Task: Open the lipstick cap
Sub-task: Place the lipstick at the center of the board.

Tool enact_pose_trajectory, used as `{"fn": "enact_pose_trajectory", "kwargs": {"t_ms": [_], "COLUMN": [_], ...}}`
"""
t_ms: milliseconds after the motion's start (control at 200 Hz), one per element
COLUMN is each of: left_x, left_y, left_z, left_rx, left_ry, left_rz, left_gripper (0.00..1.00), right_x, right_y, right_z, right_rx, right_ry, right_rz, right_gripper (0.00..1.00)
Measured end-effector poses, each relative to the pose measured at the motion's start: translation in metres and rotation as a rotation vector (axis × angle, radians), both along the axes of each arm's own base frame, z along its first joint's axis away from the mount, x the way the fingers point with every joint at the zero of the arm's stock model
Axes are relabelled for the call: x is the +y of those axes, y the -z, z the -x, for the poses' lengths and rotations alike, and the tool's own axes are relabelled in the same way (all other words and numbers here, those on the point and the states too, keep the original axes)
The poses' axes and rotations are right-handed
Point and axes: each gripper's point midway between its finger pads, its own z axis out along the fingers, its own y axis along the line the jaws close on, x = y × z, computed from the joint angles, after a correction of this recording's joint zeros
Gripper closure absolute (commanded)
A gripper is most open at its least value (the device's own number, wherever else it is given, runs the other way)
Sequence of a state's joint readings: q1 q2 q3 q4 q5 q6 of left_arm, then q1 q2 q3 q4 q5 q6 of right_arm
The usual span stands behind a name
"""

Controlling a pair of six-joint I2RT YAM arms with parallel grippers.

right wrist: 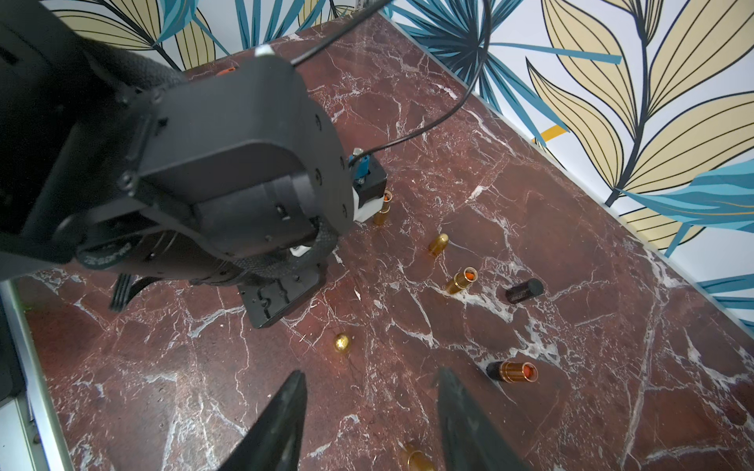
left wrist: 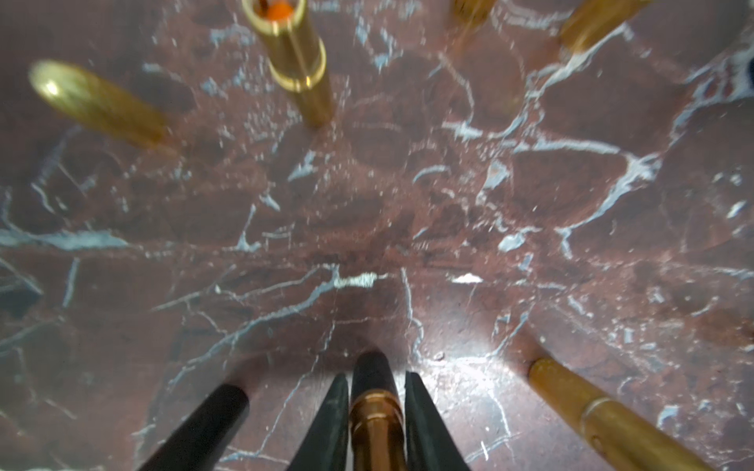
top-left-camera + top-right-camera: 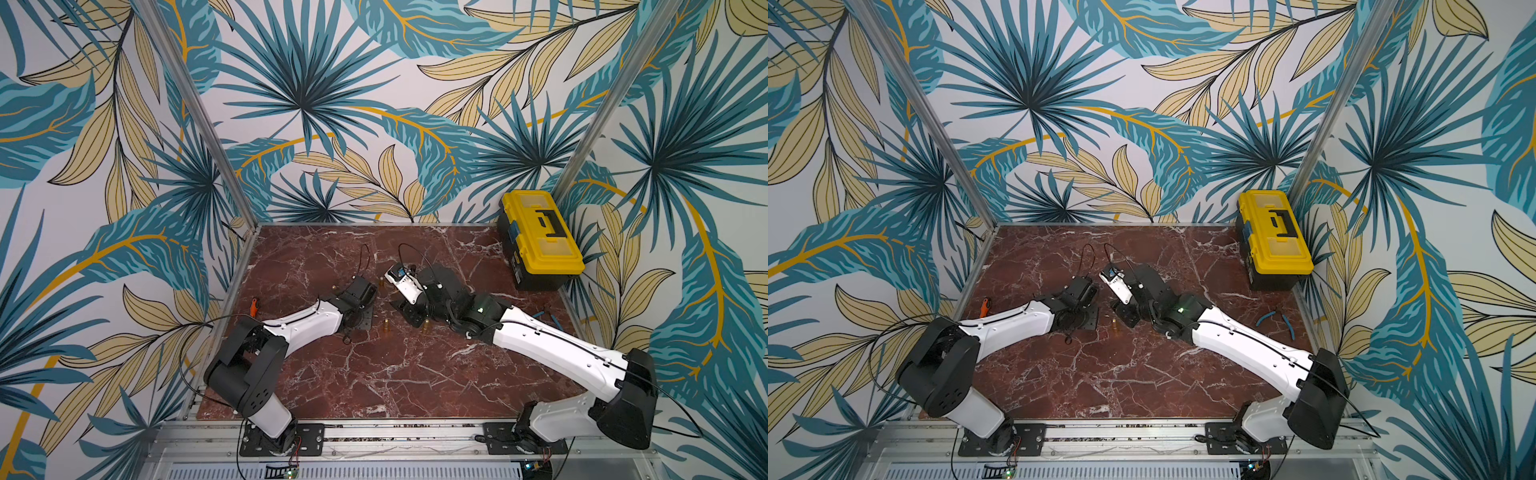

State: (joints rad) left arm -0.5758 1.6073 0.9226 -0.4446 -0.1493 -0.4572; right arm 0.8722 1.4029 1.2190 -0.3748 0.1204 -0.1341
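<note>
In the left wrist view a lipstick point(image 2: 377, 412) with a gold tube and a black base stands upright on the marble between the fingers of my left gripper point(image 2: 375, 375). Thin gaps show on both sides of it, so the jaws stand slightly open around it. Its top is out of view. A black cap point(image 2: 204, 424) stands close beside it. My right gripper point(image 1: 372, 371) hangs open above the table with nothing held. A gold piece point(image 1: 416, 461) lies below it, near one finger.
Several gold lipsticks and caps are scattered on the marble, among them an open one showing orange point(image 1: 463, 279), a black cap standing upright point(image 1: 524, 290) and a black-based one standing upright point(image 1: 512, 372). A yellow toolbox point(image 3: 540, 237) stands at the back right. Blue pliers point(image 3: 1275, 318) lie on the right.
</note>
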Motion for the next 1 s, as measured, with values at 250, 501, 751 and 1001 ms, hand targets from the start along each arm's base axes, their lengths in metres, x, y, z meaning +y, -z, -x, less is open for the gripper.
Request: {"fn": "enact_pose_trajectory", "kwargs": {"t_ms": [250, 501, 751, 1001], "left_x": [0.002, 0.002, -0.008, -0.034], "left_y": [0.004, 0.000, -0.062, -0.144], "left_z": [0.005, 0.005, -0.007, -0.025], "left_rx": [0.017, 0.012, -0.093, -0.164], "left_ry": [0.000, 0.002, 0.005, 0.046], "left_rz": [-0.005, -0.003, 0.075, 0.188], "left_gripper": [0.65, 0.52, 0.48, 0.46], "right_x": [0.001, 0.001, 0.000, -0.004], "right_y": [0.005, 0.005, 0.004, -0.007], "right_z": [-0.001, -0.001, -0.002, -0.002], "right_rx": [0.007, 0.005, 0.001, -0.020], "right_ry": [-0.001, 0.002, 0.008, 0.027], "right_rz": [0.010, 0.011, 0.010, -0.021], "right_gripper": [0.47, 0.47, 0.47, 0.47]}}
